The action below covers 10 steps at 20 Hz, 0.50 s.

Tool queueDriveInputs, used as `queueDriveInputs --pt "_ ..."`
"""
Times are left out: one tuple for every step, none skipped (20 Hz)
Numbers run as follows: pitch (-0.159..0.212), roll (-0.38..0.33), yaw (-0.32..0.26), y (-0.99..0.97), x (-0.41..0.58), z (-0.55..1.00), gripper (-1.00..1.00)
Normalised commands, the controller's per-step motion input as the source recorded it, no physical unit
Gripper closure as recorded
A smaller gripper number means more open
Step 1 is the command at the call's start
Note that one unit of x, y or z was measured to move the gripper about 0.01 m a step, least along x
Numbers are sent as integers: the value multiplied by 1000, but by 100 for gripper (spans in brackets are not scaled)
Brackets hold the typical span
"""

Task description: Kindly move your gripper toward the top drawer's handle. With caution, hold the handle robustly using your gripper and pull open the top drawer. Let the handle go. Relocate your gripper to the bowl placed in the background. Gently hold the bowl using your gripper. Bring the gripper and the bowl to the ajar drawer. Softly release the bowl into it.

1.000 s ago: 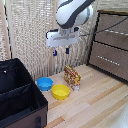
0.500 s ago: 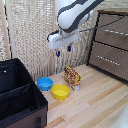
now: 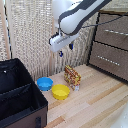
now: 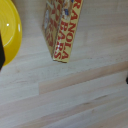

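Note:
My gripper (image 3: 65, 49) hangs in the air, open, its two blue-tipped fingers apart with nothing between them. It is above and behind the granola box, well to the exterior view's left of the dresser. The top drawer (image 3: 119, 24) is shut, and its thin pale handle (image 3: 114, 33) runs across the front. The blue bowl (image 3: 44, 83) sits on the wooden table top, to the exterior view's left of the gripper, next to the yellow bowl (image 3: 60, 91). The wrist view looks straight down on the yellow bowl (image 4: 9, 30) and the granola box (image 4: 62, 27); the blue bowl is out of that view.
A granola bars box (image 3: 72, 77) stands upright beside the yellow bowl. A large black bin (image 3: 17, 97) fills the exterior view's lower left. A lower drawer (image 3: 107, 64) with its own bar handle sits under the top one. A pale slatted wall lies behind.
The gripper has stayed at about the same height and drifted slightly toward the exterior view's right. The bowls, box and drawers have not moved.

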Motion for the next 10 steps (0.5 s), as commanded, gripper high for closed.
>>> queueDriveInputs --pt "20 -375 121 9 46 77 -100" --pt "21 -375 122 6 31 63 -100" --pt "23 -375 123 0 29 57 -100" --pt "24 -375 123 0 26 57 -100" --pt "25 -375 123 3 23 60 -100" --pt "26 -375 123 11 29 80 -100" --pt "26 -371 122 23 46 114 -100" --pt "26 -357 120 46 74 169 -100" --pt "26 -342 118 74 97 226 -100" --pt "18 -332 116 86 129 269 -100"
